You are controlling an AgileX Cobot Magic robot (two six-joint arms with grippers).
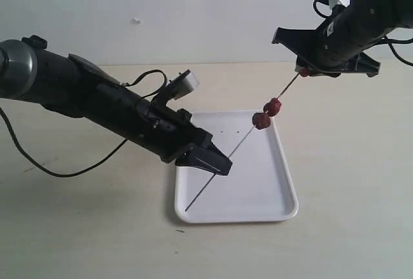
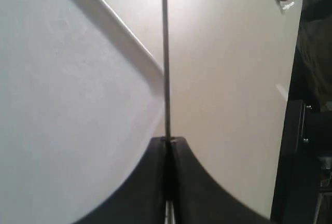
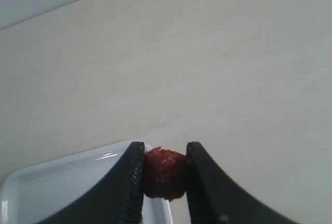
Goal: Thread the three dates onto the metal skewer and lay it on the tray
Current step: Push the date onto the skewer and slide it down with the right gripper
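My left gripper (image 1: 216,163) is shut on the thin metal skewer (image 1: 242,140), which slants up to the right over the white tray (image 1: 271,188). In the left wrist view the skewer (image 2: 165,53) runs straight out from between the closed jaws of the left gripper (image 2: 168,140). Two dark red dates (image 1: 261,120) (image 1: 273,106) sit threaded on the rod, side by side. At the rod's upper end my right gripper (image 1: 303,72) is shut on the third date (image 3: 164,173), pinched between the black pads of the right gripper (image 3: 164,156).
The tray (image 3: 62,182) rests on a pale wooden tabletop (image 1: 348,163). A black cable (image 1: 58,163) trails across the table at the left. A white wall (image 1: 161,8) rises behind the table.
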